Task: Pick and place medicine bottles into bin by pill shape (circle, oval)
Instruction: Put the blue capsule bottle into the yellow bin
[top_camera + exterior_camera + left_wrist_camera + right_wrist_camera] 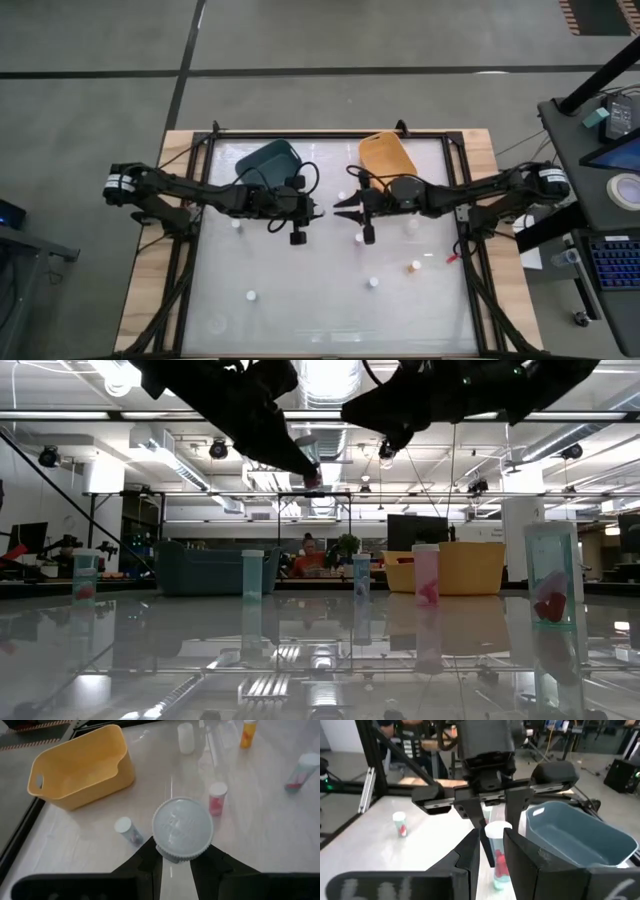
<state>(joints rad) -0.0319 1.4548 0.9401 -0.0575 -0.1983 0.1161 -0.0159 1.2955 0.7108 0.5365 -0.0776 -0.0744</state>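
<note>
My left gripper [318, 212] hangs over the middle of the table, shut on a medicine bottle [498, 860] with a white cap [182, 827] and red pills. My right gripper [339, 208] faces it from the table's right side, nearly shut. Its fingers [470, 855] stand just short of the bottle and touch nothing. Several more medicine bottles stand upright on the glass table, among them one [237, 225] at the left, one [372, 283] nearer the front and an orange one [416, 266]. My left gripper pinches the bottle between its two fingers [150, 855] well below the cap; the cap hides the exact place. The fingers come from the table's left, slanting down. The bottle is lifted clear of the table, roughly upright, cap up, its lower end below the fingertips.
A teal bin [268, 160] and a yellow bin [387, 155] stand side by side at the table's far edge. A small red scrap [452, 258] lies near the right rail. Dark frame rails [470, 270] border the glass. Bottles stand spread over the near half.
</note>
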